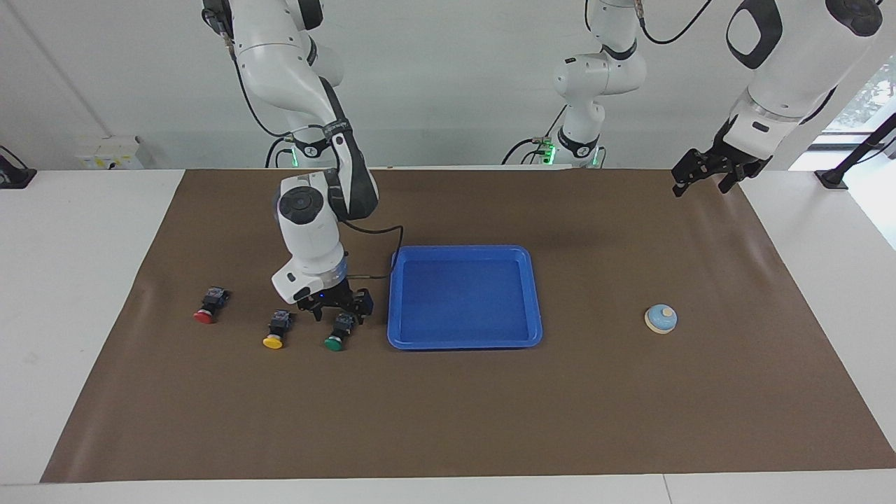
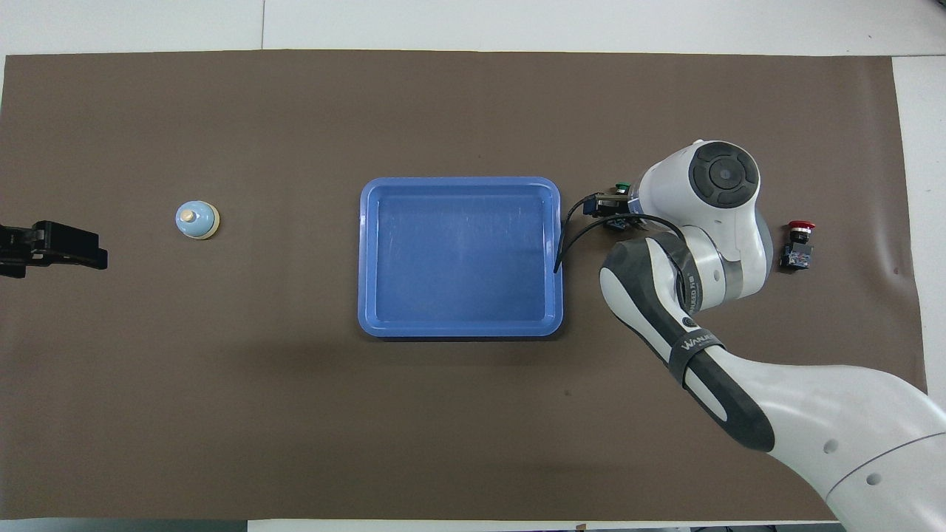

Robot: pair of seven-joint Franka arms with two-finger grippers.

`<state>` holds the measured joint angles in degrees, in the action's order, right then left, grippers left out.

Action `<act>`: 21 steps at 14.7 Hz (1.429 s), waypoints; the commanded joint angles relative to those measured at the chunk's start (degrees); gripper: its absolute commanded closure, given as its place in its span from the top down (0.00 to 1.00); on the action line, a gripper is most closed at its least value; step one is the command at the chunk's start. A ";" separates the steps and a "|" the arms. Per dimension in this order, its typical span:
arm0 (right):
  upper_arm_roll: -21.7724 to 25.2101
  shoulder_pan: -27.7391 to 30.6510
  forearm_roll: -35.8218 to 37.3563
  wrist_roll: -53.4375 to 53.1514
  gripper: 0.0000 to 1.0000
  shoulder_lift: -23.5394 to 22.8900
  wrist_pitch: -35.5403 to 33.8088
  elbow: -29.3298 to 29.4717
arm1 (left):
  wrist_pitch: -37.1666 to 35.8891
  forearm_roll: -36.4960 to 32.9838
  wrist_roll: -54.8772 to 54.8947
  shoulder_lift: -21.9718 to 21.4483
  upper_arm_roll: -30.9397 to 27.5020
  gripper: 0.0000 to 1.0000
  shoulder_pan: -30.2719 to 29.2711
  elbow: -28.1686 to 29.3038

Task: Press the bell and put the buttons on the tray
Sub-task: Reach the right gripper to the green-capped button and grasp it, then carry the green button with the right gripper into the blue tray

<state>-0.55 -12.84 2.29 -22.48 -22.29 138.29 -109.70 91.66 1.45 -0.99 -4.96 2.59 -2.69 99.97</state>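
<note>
The green button (image 1: 337, 333) lies on the brown mat beside the blue tray (image 1: 462, 250), toward the right arm's end. My right gripper (image 1: 341, 310) is low over its black body, open, a finger on either side; whether they touch it I cannot tell. From overhead the green cap (image 2: 621, 187) and part of the black body show past the right gripper (image 2: 604, 210). The yellow button (image 1: 277, 330) and red button (image 1: 208, 306) lie in the same row; the arm hides the yellow one from overhead, the red button (image 2: 798, 244) shows. The bell (image 1: 661, 318) stands alone. My left gripper (image 1: 700, 176) waits open, raised.
The tray (image 2: 460, 182) has nothing in it. The bell (image 2: 196, 220) sits toward the left arm's end of the mat, with the left gripper (image 2: 52, 247) beside it at the mat's edge. The right arm's cable loops over the tray's rim.
</note>
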 commanded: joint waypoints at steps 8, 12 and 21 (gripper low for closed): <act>-0.42 0.62 0.17 -1.42 0.00 -1.88 1.99 0.62 | -0.61 0.22 -0.41 -0.23 0.05 1.00 -0.21 -0.56; -0.33 0.44 0.34 -1.25 0.00 -1.79 0.06 1.94 | -0.61 0.22 -0.42 -0.23 0.05 1.00 -0.21 -0.56; -0.86 -9.56 -6.78 -7.47 0.00 -1.79 -21.13 18.73 | -0.61 0.22 -0.42 -0.23 0.05 1.00 -0.21 -0.56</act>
<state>-1.20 -20.11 -3.36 -26.83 -23.28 117.74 -92.13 91.66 1.45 -0.99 -4.96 2.59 -2.69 99.97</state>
